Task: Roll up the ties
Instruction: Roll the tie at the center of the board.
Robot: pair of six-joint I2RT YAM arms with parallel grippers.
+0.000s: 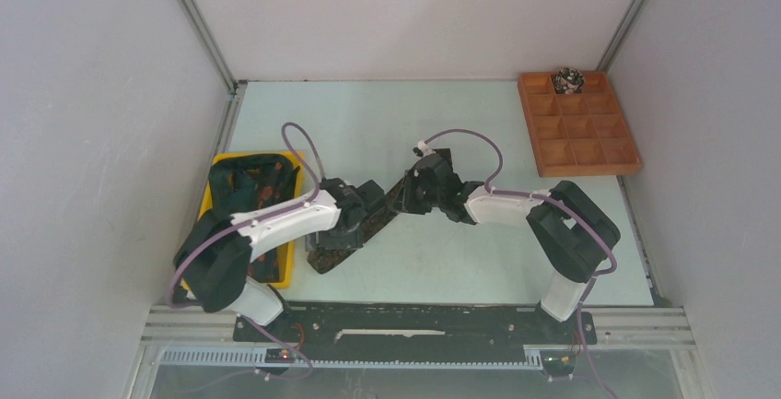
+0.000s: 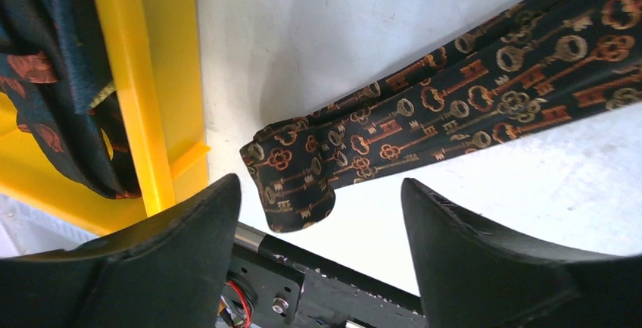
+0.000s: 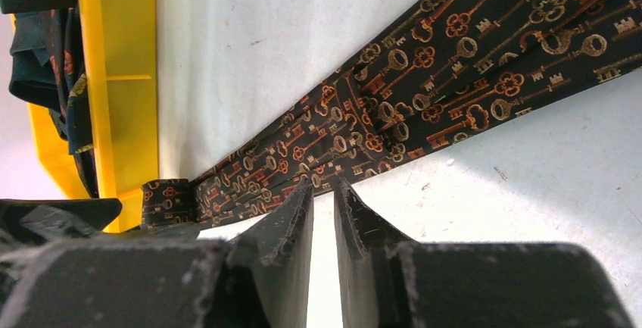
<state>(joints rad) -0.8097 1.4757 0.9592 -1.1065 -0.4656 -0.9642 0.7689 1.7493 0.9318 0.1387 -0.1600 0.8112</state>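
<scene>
The tie (image 2: 469,108) lies flat on the table (image 1: 368,113), running from about 7 o'clock to 1 o'clock across its middle, with the near end turned over into a loose first curl (image 2: 291,184). The left gripper (image 2: 322,186) is spread wide and holds nothing, its fingers standing either side of that curl without touching it. The right gripper (image 3: 324,184) has its fingers drawn almost together, with only bare table showing in the slit. The tips sit at the tie's near edge, and I cannot tell whether they nip the cloth or merely rest on it. The likeliest trouble, as I judge it, is the curl springing open while nothing holds it. A second risk is the tie sliding instead of winding if the right tips are not pinning it. The curl also lies just beside the bin (image 2: 140,78) at 9 o'clock, so a wide left finger could catch that yellow wall, and a roll begun on a slanted tie may wind crooked. The top view alone shows the tray (image 1: 539,127) at 2 o'clock with one coil (image 1: 567,79) in a far cell — but it hides both sets of fingers under the wrists. The left wrist view shows the curl and the other ties (image 2: 45,78) heaped in the bin, and only the right wrist view shows the narrow slit.
</scene>
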